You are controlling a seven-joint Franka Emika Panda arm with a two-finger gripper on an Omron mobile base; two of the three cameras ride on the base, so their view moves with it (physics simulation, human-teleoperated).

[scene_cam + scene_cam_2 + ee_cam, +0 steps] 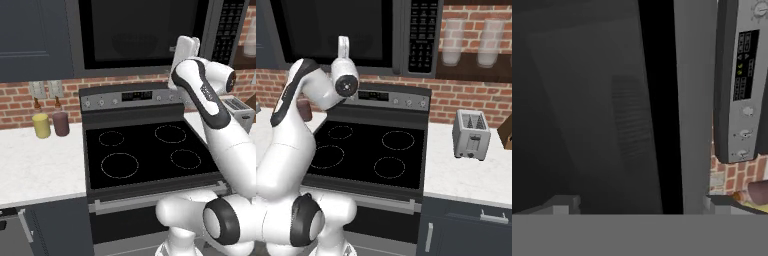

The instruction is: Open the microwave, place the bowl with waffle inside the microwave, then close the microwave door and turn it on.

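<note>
The microwave hangs above the stove. The microwave door lies flush against the box, with its black window facing me. Through the window a faint round shape, the bowl, sits inside; the waffle is hidden. The button panel is on the microwave's right side. My arm is raised and the gripper points at the door's lower right part, close in front of the window. The white hand hovers just left of the button panel. The fingertips stand wide apart with nothing between them, so the gripper is open.
Under the microwave is the black stove with its control strip. A yellow jar and a maroon jar stand on the left counter. A toaster is on the right counter, with glass jars on a shelf above.
</note>
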